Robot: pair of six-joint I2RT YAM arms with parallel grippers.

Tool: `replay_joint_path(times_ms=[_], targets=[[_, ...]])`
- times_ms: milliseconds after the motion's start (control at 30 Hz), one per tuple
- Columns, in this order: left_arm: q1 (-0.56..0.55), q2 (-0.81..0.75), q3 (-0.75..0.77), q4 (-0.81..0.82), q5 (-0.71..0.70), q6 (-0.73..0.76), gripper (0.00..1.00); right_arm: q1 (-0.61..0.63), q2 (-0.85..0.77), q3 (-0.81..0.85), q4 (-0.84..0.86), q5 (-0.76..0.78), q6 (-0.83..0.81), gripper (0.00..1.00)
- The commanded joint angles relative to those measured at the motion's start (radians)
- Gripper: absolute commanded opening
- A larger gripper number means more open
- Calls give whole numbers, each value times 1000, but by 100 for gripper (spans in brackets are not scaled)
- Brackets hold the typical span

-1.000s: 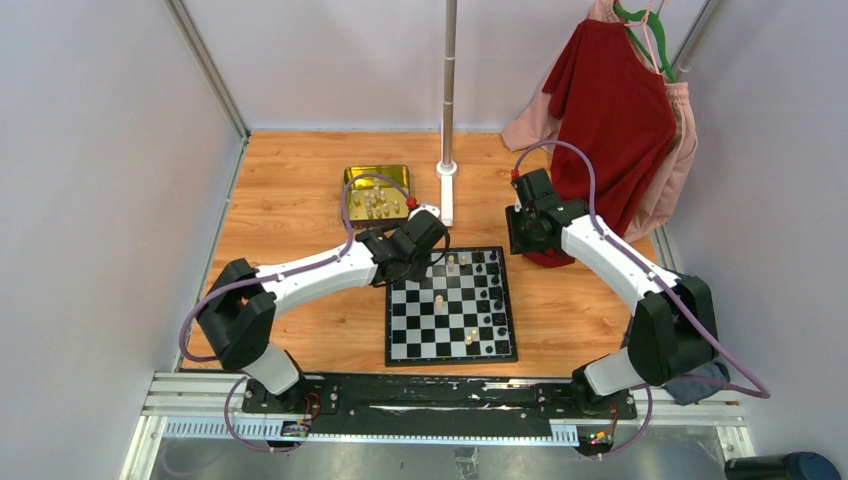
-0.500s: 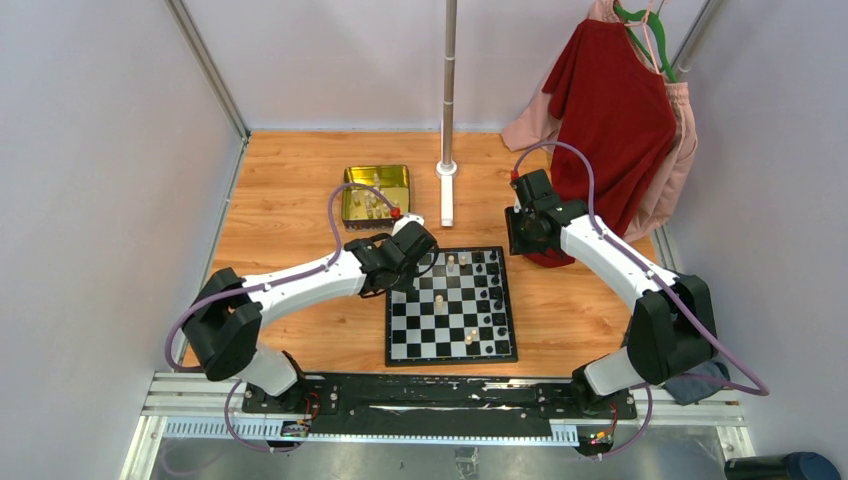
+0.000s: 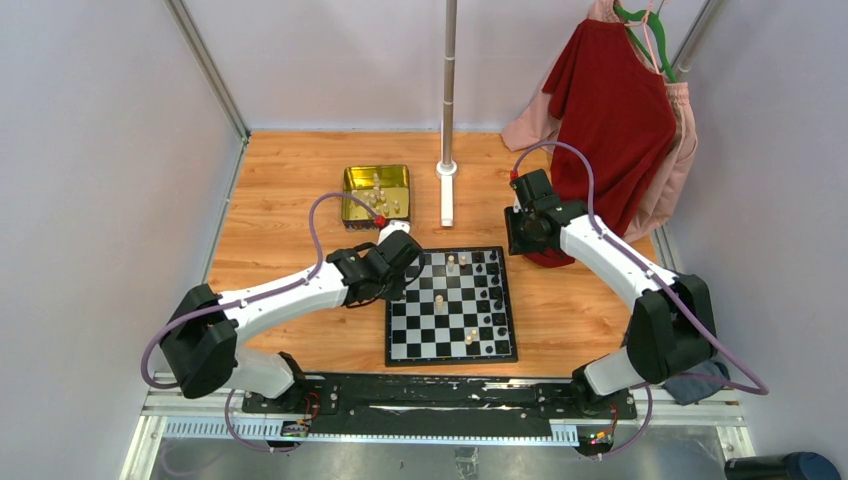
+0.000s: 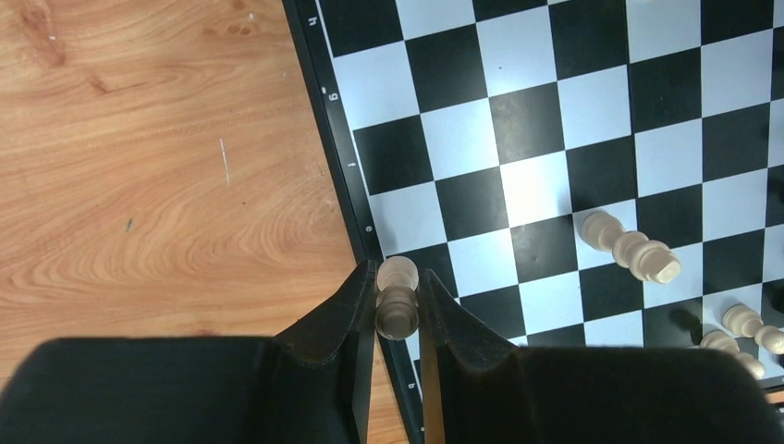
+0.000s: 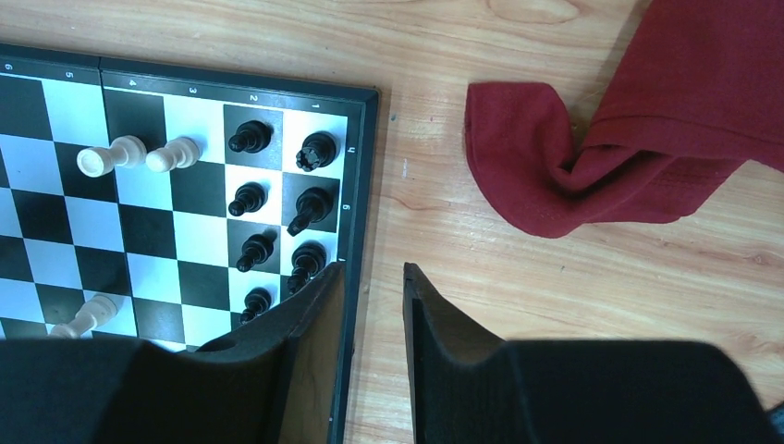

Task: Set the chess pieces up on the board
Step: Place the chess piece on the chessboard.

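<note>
My left gripper (image 4: 398,277) is shut on a cream pawn (image 4: 398,298) and holds it over the left edge of the board (image 4: 536,120). In the top view this gripper (image 3: 403,268) is at the board's (image 3: 420,340) far left corner. Four cream pieces (image 3: 438,301) stand on the board, and several black pieces (image 3: 494,280) stand along its right side. My right gripper (image 5: 370,270) is open and empty above the board's right border (image 5: 356,185), next to the black pieces (image 5: 310,203); in the top view it (image 3: 522,238) is beyond the far right corner.
A gold tin (image 3: 377,190) with several cream pieces lies beyond the board on the left. A metal pole (image 3: 447,110) stands behind the board. Red clothing (image 3: 612,110) hangs at the back right, and a red cloth (image 5: 555,176) lies on the table near the right gripper.
My left arm has moved left and toward the front, over the board to its left edge, carrying the cream pawn. The right arm has not moved.
</note>
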Motion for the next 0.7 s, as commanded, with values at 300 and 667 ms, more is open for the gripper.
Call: replay_joint_path(times_ms=[300,667], targets=[[-6,-27,-8,0,-15,2,0,-5,21,-19,3,-7,31,34],[-2,45,14,64,-11,41,0,-3,27,-15,3,2,39,34]])
